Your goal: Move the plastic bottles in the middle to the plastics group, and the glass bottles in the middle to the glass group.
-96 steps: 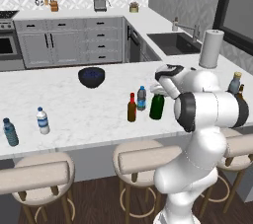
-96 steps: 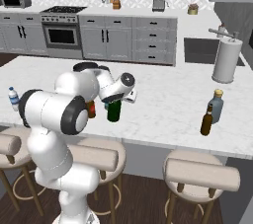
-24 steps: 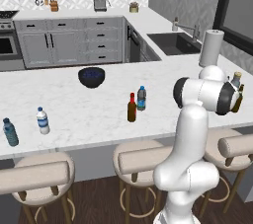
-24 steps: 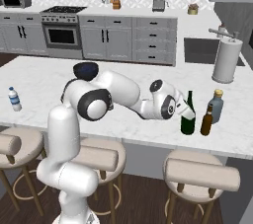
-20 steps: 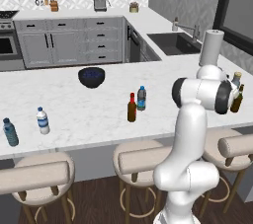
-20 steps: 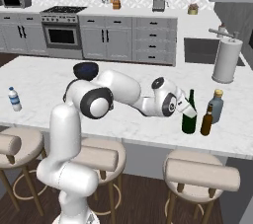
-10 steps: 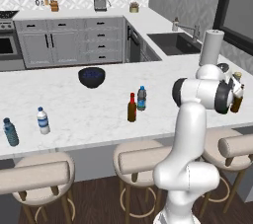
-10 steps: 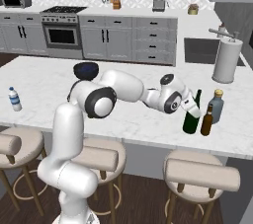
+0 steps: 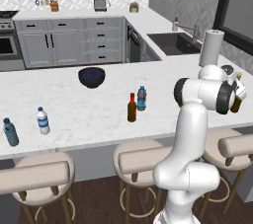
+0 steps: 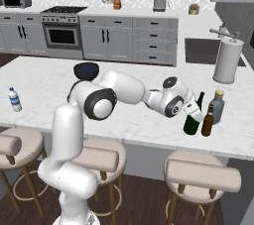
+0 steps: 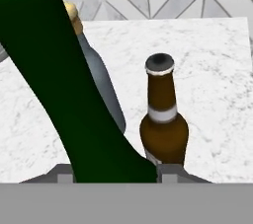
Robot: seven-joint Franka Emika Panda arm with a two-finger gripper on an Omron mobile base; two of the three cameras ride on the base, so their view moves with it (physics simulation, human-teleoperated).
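Three views of one white marble counter [image 10: 124,120], its near edge lined with stools. At 10 o'clock from the counter's middle in the left base view, a dark bowl [image 9: 92,77]; its contents cannot be made out. Open marble lies between the bowl and the bottles at both ends.

Green wine bottle [image 10: 191,118]: tilted on the counter near the front edge at the right end, just left of the small amber bottle [image 10: 208,121] and the grey-blue bottle with tan cap [image 10: 217,106]. In the hand view it fills the near left, the amber bottle at 3 o'clock of it and the grey-blue bottle partly hidden behind it.

Gripper [image 10: 194,112]: set against the wine bottle's upper body. The fingers appear to straddle the bottle, part-spread, but whether they are clamped on it or let go cannot be told.

Brown bottle with red cap [image 9: 132,108] and dark-labelled water bottle [image 9: 142,98]: side by side at mid-counter, well apart from the gripper.

White-labelled water bottle [image 9: 43,121] and bluish-labelled water bottle [image 9: 10,132]: far left end, close to the front edge.
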